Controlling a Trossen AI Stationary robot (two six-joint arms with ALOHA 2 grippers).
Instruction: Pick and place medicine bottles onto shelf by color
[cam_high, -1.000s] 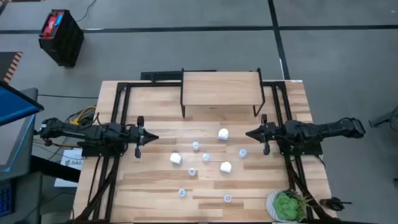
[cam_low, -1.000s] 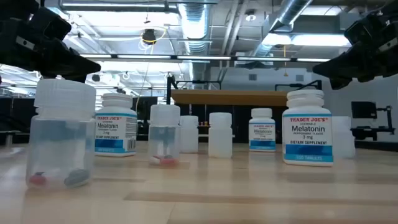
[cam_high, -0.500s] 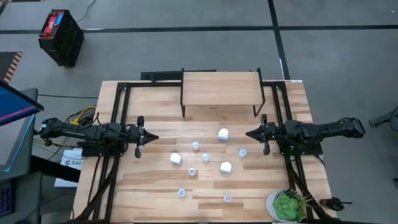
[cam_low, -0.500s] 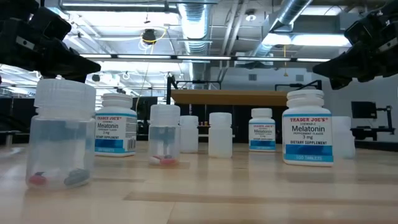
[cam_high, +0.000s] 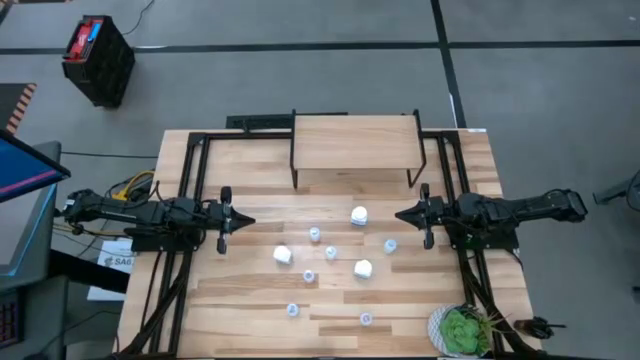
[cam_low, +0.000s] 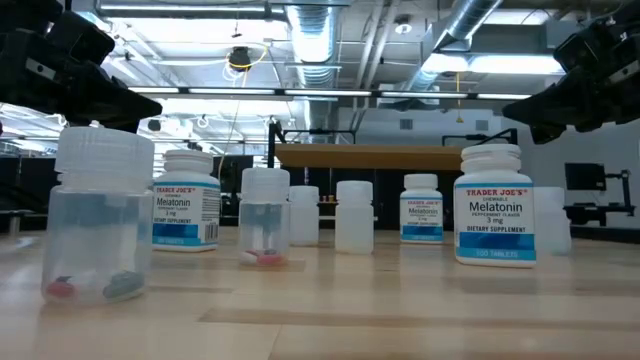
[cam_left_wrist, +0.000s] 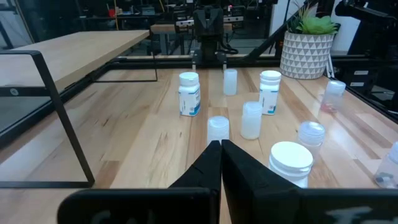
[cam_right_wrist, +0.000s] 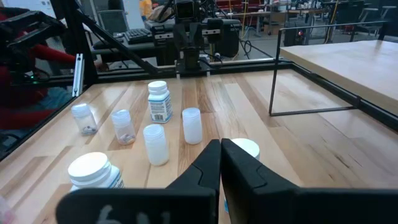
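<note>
A: High view first: nothing has shifted over the last second. The left gripper (cam_high: 247, 220) and the right gripper (cam_high: 400, 215) hang where they were, either side of the scattered bottles, each with its dark fingers pressed together and nothing between them.

B: So the sorting hasn't begun, I'd say. The small raised shelf with a light wooden top on thin black legs (cam_high: 355, 142) is bare on top, and every bottle stands on the slatted wooden table (cam_high: 250, 320) in front of it.

A: Right. Nearest the shelf is an opaque white bottle with a blue label (cam_high: 359, 214). Two more white ones, (cam_high: 283, 255) and (cam_high: 363, 268), stand further out from it. The translucent pale blue bottles with white caps (cam_high: 315, 234) are dotted between and beyond them, the farthest (cam_high: 366, 319) close to the table's front edge.

B: And a green plant in a white patterned pot (cam_high: 460, 331) sits at the corner farthest from the shelf, on the right arm's side.

A: What's hard to make out? From the low view the near bottles overlap the far ones, so counting is unreliable there. The right wrist view has a bottle largely hidden behind that arm's own fingers.
</note>
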